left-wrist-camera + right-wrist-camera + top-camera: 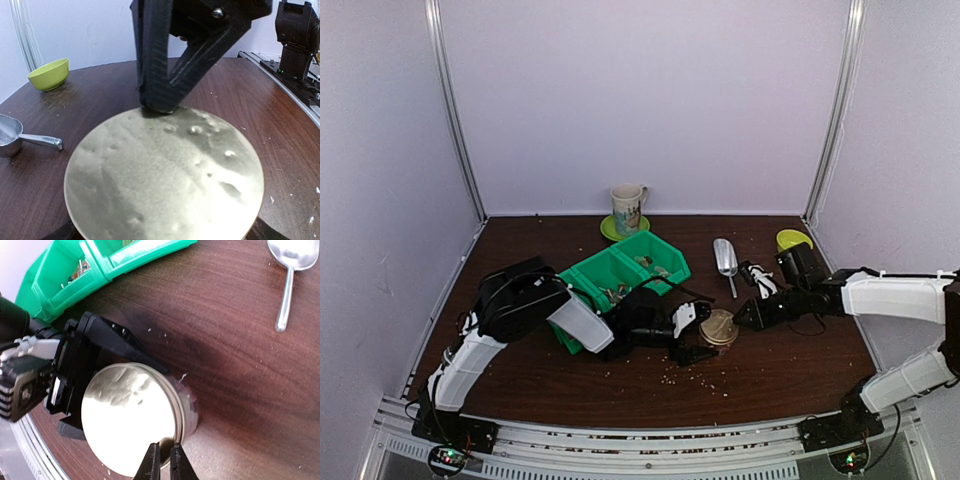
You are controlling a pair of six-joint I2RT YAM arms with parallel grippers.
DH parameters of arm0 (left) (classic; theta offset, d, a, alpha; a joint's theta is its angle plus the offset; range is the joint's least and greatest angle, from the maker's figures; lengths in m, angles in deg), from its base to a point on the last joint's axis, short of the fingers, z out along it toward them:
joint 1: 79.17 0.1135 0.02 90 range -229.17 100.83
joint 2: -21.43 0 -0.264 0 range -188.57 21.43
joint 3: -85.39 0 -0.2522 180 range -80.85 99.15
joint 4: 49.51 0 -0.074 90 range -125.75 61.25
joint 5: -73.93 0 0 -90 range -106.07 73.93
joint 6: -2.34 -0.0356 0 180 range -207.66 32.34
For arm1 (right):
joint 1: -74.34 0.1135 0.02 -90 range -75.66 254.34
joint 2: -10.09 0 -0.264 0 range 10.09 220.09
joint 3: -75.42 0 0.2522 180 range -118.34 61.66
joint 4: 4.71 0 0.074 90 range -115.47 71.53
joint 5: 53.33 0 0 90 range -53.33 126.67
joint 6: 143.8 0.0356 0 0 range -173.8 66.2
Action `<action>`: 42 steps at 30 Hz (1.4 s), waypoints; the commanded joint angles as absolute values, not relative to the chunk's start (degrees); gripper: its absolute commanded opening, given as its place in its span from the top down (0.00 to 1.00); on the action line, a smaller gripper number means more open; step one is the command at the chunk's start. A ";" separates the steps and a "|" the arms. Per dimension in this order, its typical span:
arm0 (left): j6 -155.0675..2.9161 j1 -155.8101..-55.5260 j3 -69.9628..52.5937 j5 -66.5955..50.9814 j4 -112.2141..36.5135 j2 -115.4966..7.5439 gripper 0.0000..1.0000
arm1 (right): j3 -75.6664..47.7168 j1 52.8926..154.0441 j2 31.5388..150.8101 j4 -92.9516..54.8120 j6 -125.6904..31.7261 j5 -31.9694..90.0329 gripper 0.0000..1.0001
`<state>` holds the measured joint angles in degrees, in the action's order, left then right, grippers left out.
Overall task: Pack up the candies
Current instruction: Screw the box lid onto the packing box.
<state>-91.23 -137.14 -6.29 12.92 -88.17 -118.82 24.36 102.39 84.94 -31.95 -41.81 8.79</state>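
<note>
A clear jar with a round tan lid (717,330) (165,180) (130,420) stands on the dark table. My left gripper (692,333) is closed around the jar's sides, its black fingers (117,340) flanking it; in the left wrist view they are almost hidden under the lid. My right gripper (738,322) (164,456) (157,102) is shut, its tips resting on the lid's rim. Candies (650,264) (77,270) lie as small mixed pieces in the green bin. Tiny bits (695,378) are scattered on the table in front of the jar.
The green divided bin (582,272) (65,290) sits just left of the jar. Behind it, on the right, lies a metal scoop (725,258) (20,137) (290,270). Further off are a lime bowl (792,240) (49,74) at back right and a mug (628,208) on a green saucer at the back wall.
</note>
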 commanded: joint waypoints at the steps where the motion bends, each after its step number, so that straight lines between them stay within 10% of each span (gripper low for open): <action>1: -92.02 -136.47 -6.16 9.27 -82.12 -122.02 0.17 | 28.02 104.42 81.47 -35.13 -38.59 7.29 0.92; 19: -92.31 -136.47 -6.47 10.04 -82.16 -121.92 0.17 | 20.44 105.34 77.45 -36.68 -39.37 19.51 0.63; 42: -92.39 -136.47 -6.51 10.04 -82.46 -122.01 0.17 | 10.35 102.51 98.52 -33.33 -44.48 6.80 0.73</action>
<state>-91.12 -137.12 -6.05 12.03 -88.10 -118.88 9.43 103.14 99.61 -34.05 -43.60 8.05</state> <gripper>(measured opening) 0.831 0.278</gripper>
